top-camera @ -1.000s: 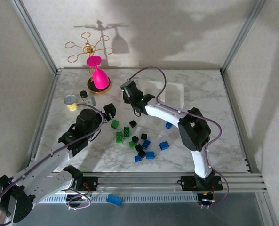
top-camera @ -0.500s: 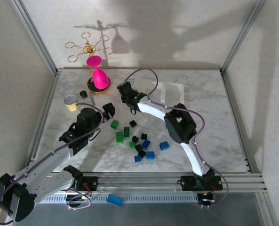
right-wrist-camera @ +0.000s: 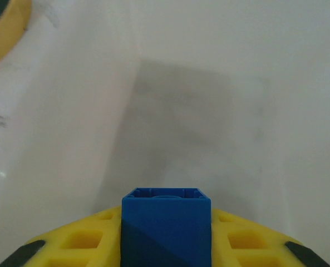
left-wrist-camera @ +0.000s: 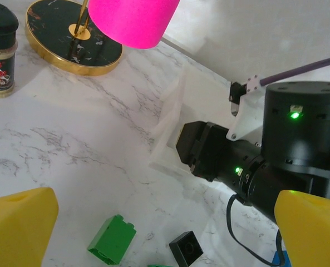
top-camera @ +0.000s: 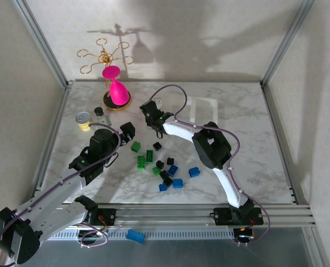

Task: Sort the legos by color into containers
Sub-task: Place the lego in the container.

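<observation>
Smooth plastic legos on seemingly polished marble table.

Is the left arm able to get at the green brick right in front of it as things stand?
Probably yes. The left gripper is open and the green brick lies bare just ahead of its fingers, with the black brick apart beside it.

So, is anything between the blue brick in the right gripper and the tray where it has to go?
Nothing visible stands in the way. The right gripper holds the blue brick at the left end of the tray, and the compartment ahead of it looks bare, with no other brick inside.
</observation>
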